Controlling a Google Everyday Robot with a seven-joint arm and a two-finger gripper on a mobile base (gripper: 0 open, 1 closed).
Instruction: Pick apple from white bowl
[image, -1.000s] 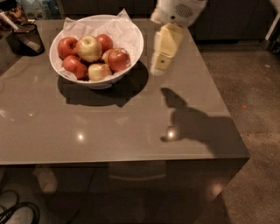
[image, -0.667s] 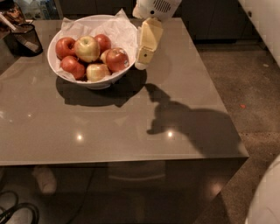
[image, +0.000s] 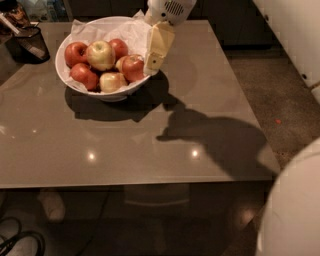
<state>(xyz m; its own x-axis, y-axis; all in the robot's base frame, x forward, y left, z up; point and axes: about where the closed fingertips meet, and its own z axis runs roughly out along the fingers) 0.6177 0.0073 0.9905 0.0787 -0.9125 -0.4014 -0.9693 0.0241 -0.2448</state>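
The white bowl (image: 67, 75) stands at the far left of the grey table, lined with crinkled white paper and holding several apples. A mostly red apple (image: 134, 68) with a yellowish blush lies at the bowl's right side. A large yellow-green apple (image: 101, 54) sits in the middle, other red apples lie around it, and a small pale yellow one (image: 112, 81) is at the front. My gripper (image: 153, 67) hangs down over the bowl's right rim, right beside the red apple, its cream tip level with the apple's right flank.
A dark mesh cup (image: 30, 44) with utensils stands at the table's far left corner. The grey table (image: 150, 150) stretches toward me, with the arm's shadow on its right half. The robot's white body (image: 295, 215) fills the bottom right. Cables lie on the floor at bottom left.
The gripper has moved left from right of the bowl to over its right rim, next to the red apple. The view has not shifted, and the bowl sits where it was.
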